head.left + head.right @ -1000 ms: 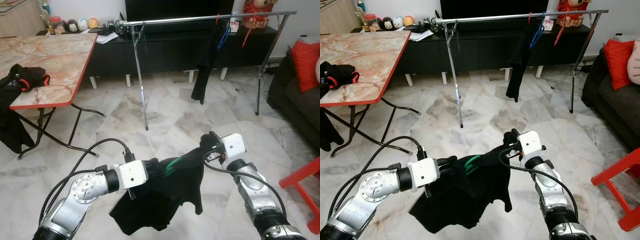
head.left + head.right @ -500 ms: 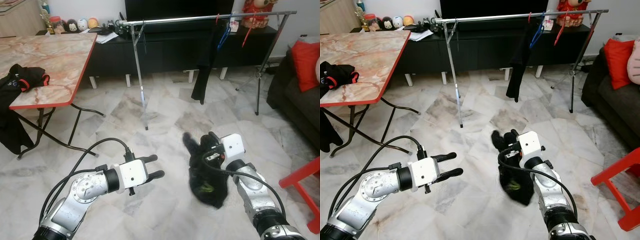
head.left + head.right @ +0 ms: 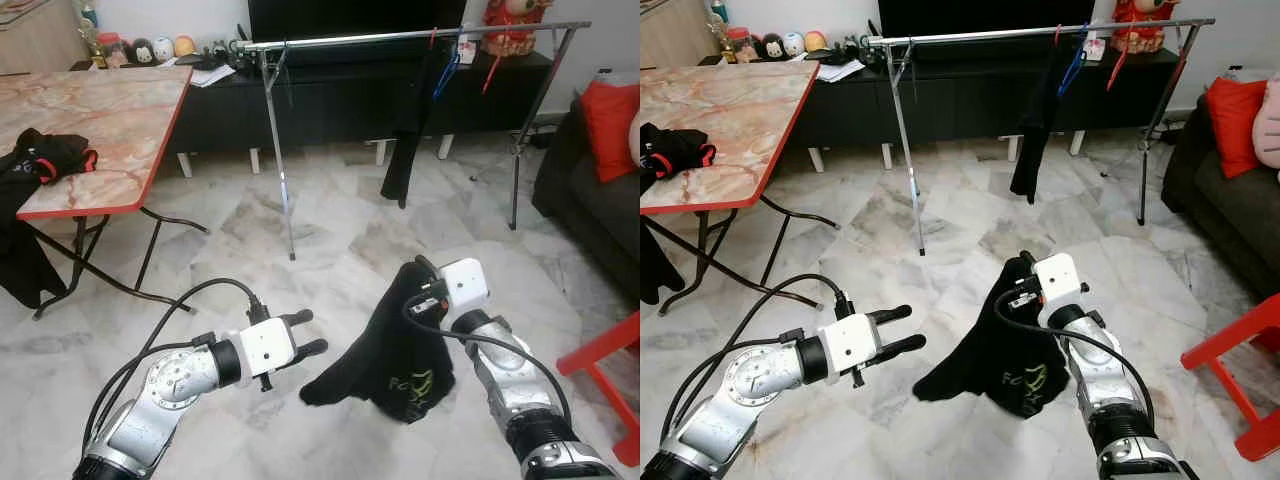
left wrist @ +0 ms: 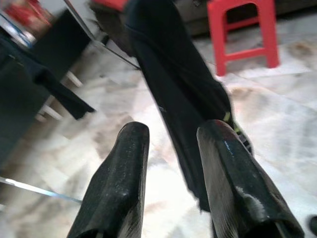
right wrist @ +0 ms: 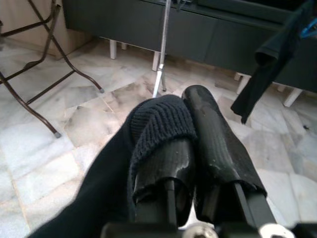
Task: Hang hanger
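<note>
A black garment (image 3: 390, 350) with green lettering hangs from the right tool (image 3: 420, 283), whose two fingers are pinched together on a fold of the knit fabric, above a marble-tiled floor (image 3: 330, 250). The cloth drapes down and out toward the left tool (image 3: 305, 333), which hovers just beside its lower edge with fingers spread and nothing between them. Well beyond, a metal clothes rail (image 3: 400, 37) carries another dark garment (image 3: 405, 140) and coloured hangers (image 3: 447, 70). A marble-topped bench (image 3: 100, 130) with a red edge stands to the left, dark clothing (image 3: 45, 160) heaped on it.
</note>
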